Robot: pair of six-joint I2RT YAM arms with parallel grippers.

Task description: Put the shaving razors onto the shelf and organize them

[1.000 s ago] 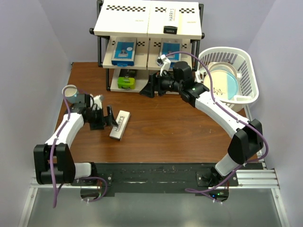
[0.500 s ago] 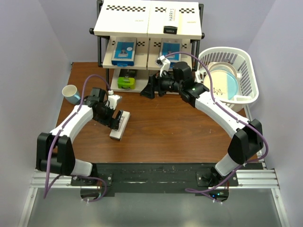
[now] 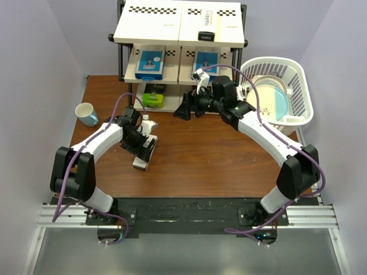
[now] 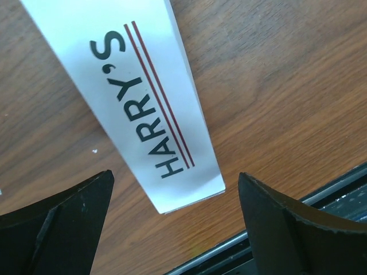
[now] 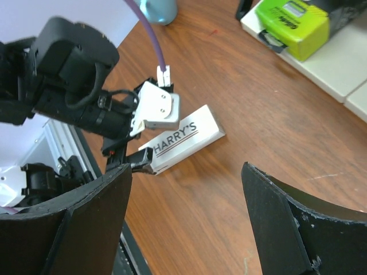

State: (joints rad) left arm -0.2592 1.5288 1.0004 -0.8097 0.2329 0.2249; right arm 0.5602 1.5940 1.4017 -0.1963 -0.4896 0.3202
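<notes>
A long white "HARRY'S" razor box (image 3: 141,161) lies flat on the brown table, left of centre. My left gripper (image 3: 147,146) is open right above it; in the left wrist view the box (image 4: 143,97) lies between and ahead of the two spread fingers (image 4: 57,229). My right gripper (image 3: 187,109) is open and empty, held well up in front of the shelf (image 3: 178,23). The shelf holds a second HARRY'S box (image 3: 207,24) on top, two blue-and-white boxes (image 3: 150,63) on the middle tier and a black-and-lime box (image 3: 153,97) at the bottom. The other black-and-lime box is hidden.
A white plastic basket (image 3: 298,86) with a white-and-blue plate (image 3: 269,100) stands right of the shelf. A light blue mug (image 3: 86,113) stands at the table's left edge. The right wrist view shows the left gripper (image 5: 132,157) over the box (image 5: 189,134).
My left arm has turned its gripper above the HARRY'S box, jaws open. My right gripper has shifted slightly to the right in front of the shelf.
</notes>
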